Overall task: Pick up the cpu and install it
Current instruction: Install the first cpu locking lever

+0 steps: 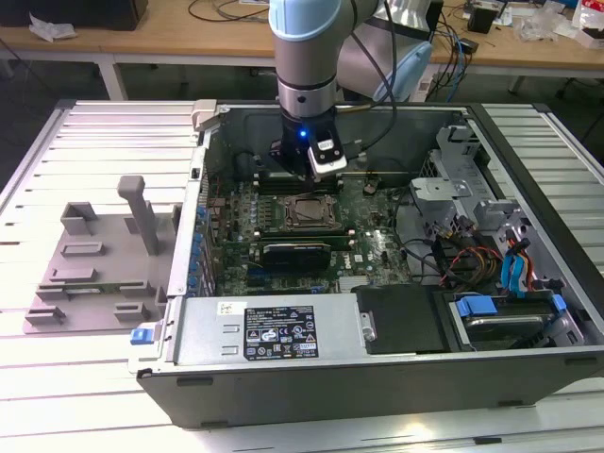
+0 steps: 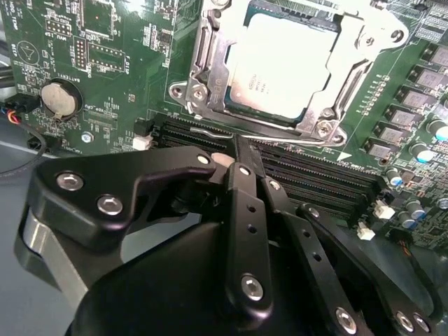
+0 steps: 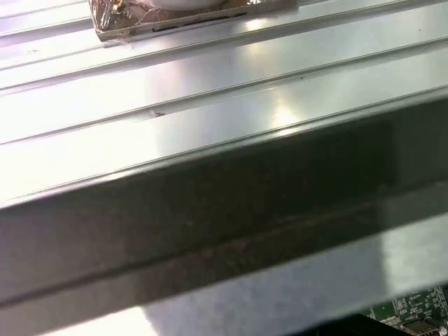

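The cpu (image 2: 280,66), a flat square chip with a shiny silver top, lies inside the motherboard socket, whose metal frame (image 2: 203,77) surrounds it. In the exterior view the cpu (image 1: 307,212) sits at the middle of the green board inside the open computer case. My gripper (image 2: 239,143) hangs just above the board beside the socket, over the black memory slots. It is shut, and nothing shows between its fingertips. In the exterior view the gripper (image 1: 302,173) stands just behind the socket, under the arm's wrist.
A grey plastic tray (image 1: 104,255) lies on the slatted table at the exterior view's left. The case wall (image 1: 193,226) rises between tray and board. A power supply (image 1: 274,330) sits in front, drive cages and cables (image 1: 491,236) to the right. A coin battery (image 2: 57,98) is nearby.
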You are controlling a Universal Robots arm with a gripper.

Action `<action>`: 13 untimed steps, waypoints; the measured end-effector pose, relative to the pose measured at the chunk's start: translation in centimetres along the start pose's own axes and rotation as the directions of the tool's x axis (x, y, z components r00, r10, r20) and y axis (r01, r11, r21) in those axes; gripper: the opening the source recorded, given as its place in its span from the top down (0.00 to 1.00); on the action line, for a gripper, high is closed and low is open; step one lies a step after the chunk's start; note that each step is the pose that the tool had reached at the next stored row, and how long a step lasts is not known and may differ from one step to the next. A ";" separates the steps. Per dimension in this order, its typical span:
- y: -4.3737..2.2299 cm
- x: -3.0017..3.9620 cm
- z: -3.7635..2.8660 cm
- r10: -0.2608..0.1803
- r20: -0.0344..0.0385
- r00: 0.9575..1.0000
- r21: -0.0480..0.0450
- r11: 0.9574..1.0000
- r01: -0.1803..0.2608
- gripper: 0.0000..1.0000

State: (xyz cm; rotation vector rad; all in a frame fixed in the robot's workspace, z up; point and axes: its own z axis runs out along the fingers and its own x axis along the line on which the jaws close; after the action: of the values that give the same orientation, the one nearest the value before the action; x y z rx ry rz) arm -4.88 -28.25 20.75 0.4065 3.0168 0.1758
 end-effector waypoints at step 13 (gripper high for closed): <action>-0.12 -0.05 0.21 0.000 0.000 1.000 0.000 1.000 0.000 0.89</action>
State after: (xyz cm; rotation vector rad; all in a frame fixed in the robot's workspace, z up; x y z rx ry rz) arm -4.84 -28.36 20.53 0.4068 3.0167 0.1762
